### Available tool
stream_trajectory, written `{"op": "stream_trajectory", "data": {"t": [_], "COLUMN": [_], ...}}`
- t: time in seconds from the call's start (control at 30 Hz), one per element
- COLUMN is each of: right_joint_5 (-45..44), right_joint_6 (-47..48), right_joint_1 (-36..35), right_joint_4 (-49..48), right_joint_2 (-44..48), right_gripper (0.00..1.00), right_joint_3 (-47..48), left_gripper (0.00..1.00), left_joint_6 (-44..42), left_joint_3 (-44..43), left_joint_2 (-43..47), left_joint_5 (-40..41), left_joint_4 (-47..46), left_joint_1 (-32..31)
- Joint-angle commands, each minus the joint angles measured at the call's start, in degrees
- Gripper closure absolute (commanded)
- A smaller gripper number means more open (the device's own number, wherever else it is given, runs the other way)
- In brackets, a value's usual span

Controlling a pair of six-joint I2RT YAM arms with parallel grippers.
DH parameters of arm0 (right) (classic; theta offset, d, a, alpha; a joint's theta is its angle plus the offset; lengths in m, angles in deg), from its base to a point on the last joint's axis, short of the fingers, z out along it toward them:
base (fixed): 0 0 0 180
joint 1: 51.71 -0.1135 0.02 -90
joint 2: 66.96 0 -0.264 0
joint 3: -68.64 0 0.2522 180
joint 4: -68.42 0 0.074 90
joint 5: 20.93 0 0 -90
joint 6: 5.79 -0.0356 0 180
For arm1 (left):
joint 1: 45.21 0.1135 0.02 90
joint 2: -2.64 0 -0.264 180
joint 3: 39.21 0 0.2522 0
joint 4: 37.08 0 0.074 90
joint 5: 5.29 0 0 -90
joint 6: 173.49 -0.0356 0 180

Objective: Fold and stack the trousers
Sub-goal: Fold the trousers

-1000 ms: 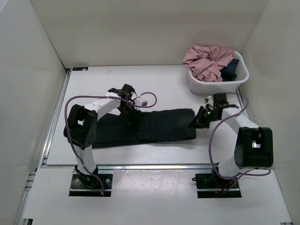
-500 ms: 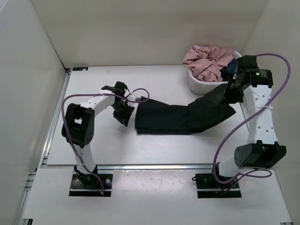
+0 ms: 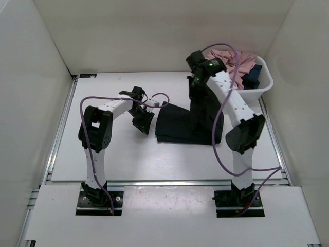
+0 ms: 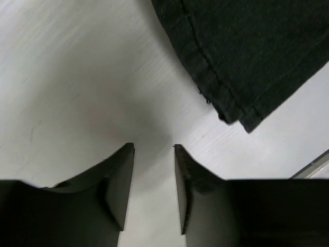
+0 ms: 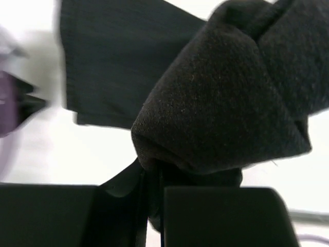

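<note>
The trousers are lying partly folded on the table, a bit right of centre, with one end held up off the surface. The right gripper is holding that end above the far edge of the pile, and black fabric is hanging down from it in a column onto the flat part. In the right wrist view its fingers are pinching tight on a bunched fold of the trousers (cloth bulging out over the tips).

The left gripper is hovering low over bare table just left of the trousers. Its fingers are parted by a narrow gap with nothing in between, and they are not touching the cloth. A stitched hem corner of the trousers is showing up and to the right of it in the left wrist view.

A white basket is sitting at the far right of the table. It is holding a pink garment and a small blue cloth.
</note>
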Motion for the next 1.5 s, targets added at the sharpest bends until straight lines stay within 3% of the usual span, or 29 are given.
{"op": "stream_trajectory", "data": {"t": [0.0, 0.07, 0.4, 0.53, 0.63, 0.77, 0.87, 1.0, 1.13, 1.17, 1.27, 1.43, 1.47], "right_joint_5": [1.9, 7.6, 20.1, 26.1, 28.4, 34.3, 39.6, 40.3, 27.8, 26.8, 22.5, 16.1, 17.3], "right_joint_6": [-4.0, -6.0, -7.0, -7.0, -7.0, -7.6, -5.5, 0.8, 5.9, 4.9, -1.7, -8.4, -8.9], "right_joint_1": [-2.0, -3.4, -7.9, -10.0, -10.6, -10.6, -11.2, -11.2, -10.1, -7.7, -1.3, 5.9, 7.3], "right_joint_4": [0.5, -3.8, -19.0, -25.7, -27.2, -29.0, -31.7, -33.9, -33.1, -35.2, -39.4, -43.9, -45.7], "right_joint_2": [-3.2, -3.8, -7.1, -9.5, -11.1, -14.0, -13.7, -6.8, 6.6, 8.9, 16.3, 20.0, 20.0], "right_gripper": [1.00, 1.00, 0.99, 0.96, 0.84, 0.32, 0.22, 0.18, 0.18, 0.18, 0.23, 0.74, 0.77], "right_joint_3": [8.5, 7.8, -0.7, 0.2, 1.7, 1.7, 2.9, -2.4, -15.4, -22.8, -34.0, -50.0, -51.9], "left_gripper": [0.56, 0.62, 0.63, 0.68, 0.68, 0.68, 0.64, 0.61, 0.60, 0.60, 0.59, 0.55, 0.55], "left_joint_6": [-0.1, -0.1, 0.4, 0.4, -0.1, -0.1, -0.1, 0.4, -1.1, -2.0, -3.8, -3.3, -2.8], "left_joint_3": [-1.5, -1.5, -2.5, -2.5, -2.0, -1.5, -2.0, -2.0, -2.8, -4.4, -8.7, -22.4, -24.3], "left_joint_2": [-2.7, -3.9, -7.2, -7.8, -7.8, -7.2, -6.4, -2.2, 5.4, 8.2, 11.0, 7.9, 6.2], "left_joint_5": [-3.1, -1.7, -2.3, -2.3, -2.3, -1.8, 0.4, 5.1, 13.1, 16.7, 17.4, 3.4, -1.5], "left_joint_4": [-0.8, -0.8, -0.8, -0.8, -0.8, -0.8, 0.4, 3.5, 4.1, 4.1, 4.6, 5.3, 5.3], "left_joint_1": [0.2, -0.5, -0.5, -0.5, -0.5, 0.1, 3.0, 8.5, 11.1, 11.1, 8.2, 1.6, 0.6]}}
